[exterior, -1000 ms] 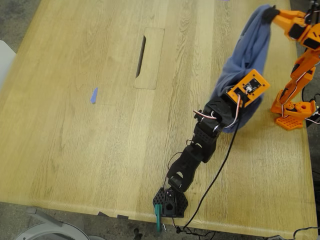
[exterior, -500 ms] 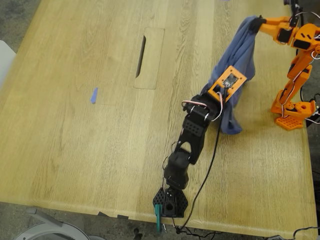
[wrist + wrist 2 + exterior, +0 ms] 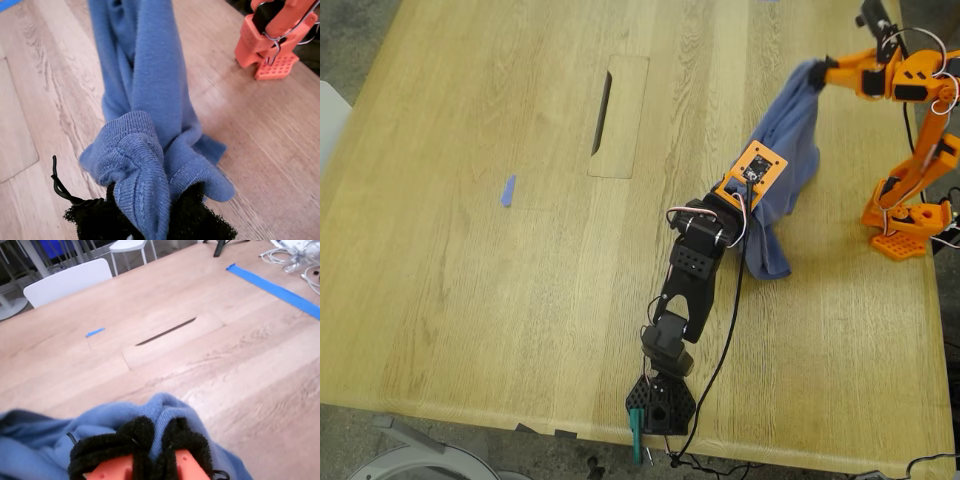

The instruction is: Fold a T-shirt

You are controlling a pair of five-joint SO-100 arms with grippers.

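Between the padded jaws of my first gripper (image 3: 150,220) a bunched, ribbed edge of the T-shirt (image 3: 145,75) is clamped, the jaws shut on the cloth. Beyond that grip the slate-blue fabric is stretched away as a twisted rope toward my second gripper (image 3: 150,445), whose black pads are likewise closed on a fold of the shirt (image 3: 165,412). In the exterior view the T-shirt (image 3: 790,150) is seen held up between the 2 arms, with a loose lower lobe draped onto the table (image 3: 520,300) just beside the black arm. No print or lettering is visible; the garment is still bundled, so folding is judged barely begun. Several risks are judged present: the twist may be locked in if the grippers are drawn further apart, the thin pinch at my second gripper may slip under tension, and the dragging lobe may be caught under the black arm.
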